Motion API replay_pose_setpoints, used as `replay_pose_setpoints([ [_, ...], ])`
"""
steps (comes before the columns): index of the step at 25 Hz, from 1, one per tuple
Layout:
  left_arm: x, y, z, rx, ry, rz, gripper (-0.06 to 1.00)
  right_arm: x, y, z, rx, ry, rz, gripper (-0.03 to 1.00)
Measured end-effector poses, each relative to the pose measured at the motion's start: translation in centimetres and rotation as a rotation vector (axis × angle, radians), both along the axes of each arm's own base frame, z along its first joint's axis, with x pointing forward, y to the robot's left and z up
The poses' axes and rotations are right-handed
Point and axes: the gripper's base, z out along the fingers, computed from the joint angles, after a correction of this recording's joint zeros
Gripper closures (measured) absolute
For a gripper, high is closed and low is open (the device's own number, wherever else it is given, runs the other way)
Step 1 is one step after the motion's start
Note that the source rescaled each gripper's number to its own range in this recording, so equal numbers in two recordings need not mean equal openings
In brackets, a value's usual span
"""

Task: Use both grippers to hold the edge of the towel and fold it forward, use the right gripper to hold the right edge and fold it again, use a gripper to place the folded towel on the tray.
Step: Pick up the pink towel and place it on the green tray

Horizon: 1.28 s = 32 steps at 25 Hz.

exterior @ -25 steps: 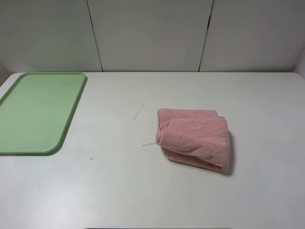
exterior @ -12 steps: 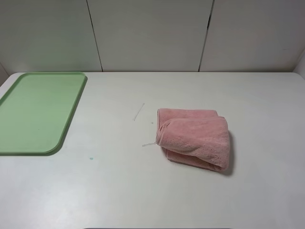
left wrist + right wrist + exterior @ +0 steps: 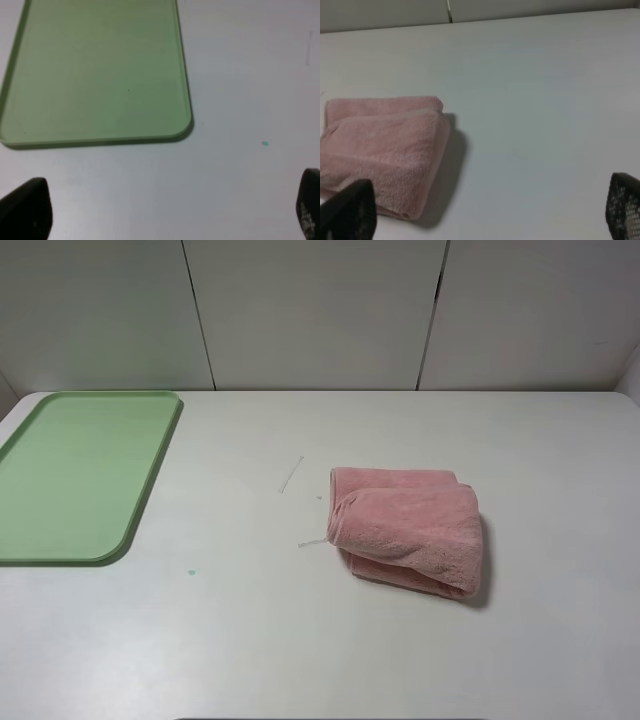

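Towel: I see the towel [image 3: 408,530] folded into a thick pink bundle, its layers stacked, lying on the table [image 3: 250,640] at about 3 o'clock from the table's middle in the high view
Towel edge: a pale thread [image 3: 312,542] sticks out from the bundle's 9 o'clock side
Towel and tray: well apart, with the tray at about 10 o'clock from the towel
Tray: the tray [image 3: 80,475] lies flat in the table's 10 o'clock corner
Tray contents: I make out only its bare green floor and a tiny dark dot
Left gripper: the left gripper [image 3: 167,210] hangs over the table near the tray's rounded corner, jaws spread wide, gripping nothing; only its black fingertips [image 3: 27,207] show
Right gripper: the right gripper [image 3: 486,210] hangs near the towel, jaws spread wide, gripping nothing
Table marks: a green speck [image 3: 191,572] at 8 o'clock from the towel, a thin white strand [image 3: 291,474] at 10 o'clock
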Motion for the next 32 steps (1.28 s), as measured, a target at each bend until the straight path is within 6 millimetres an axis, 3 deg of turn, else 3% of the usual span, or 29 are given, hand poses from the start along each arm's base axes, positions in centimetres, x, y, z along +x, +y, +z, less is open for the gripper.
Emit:
replay_pose_setpoints([
  [11,0.1,-0.3,-0.2,0.015,0.005,-0.043,-0.04,0.0,0.0,0.0,0.000,0.000,0.000,-0.03],
  [15,0.9,-0.8,-0.2,-0.001,0.070,-0.086,-0.03,0.0,0.0,0.0,0.000,0.000,0.000,-0.03],
  [23,5.1,-2.0,0.0,-0.083,0.302,-0.133,-0.03,0.0,0.0,0.0,0.000,0.000,0.000,-0.03],
  [32,11.9,-3.9,-0.7,-0.177,0.355,-0.230,-0.03,0.0,0.0,0.0,0.000,0.000,0.000,-0.03],
])
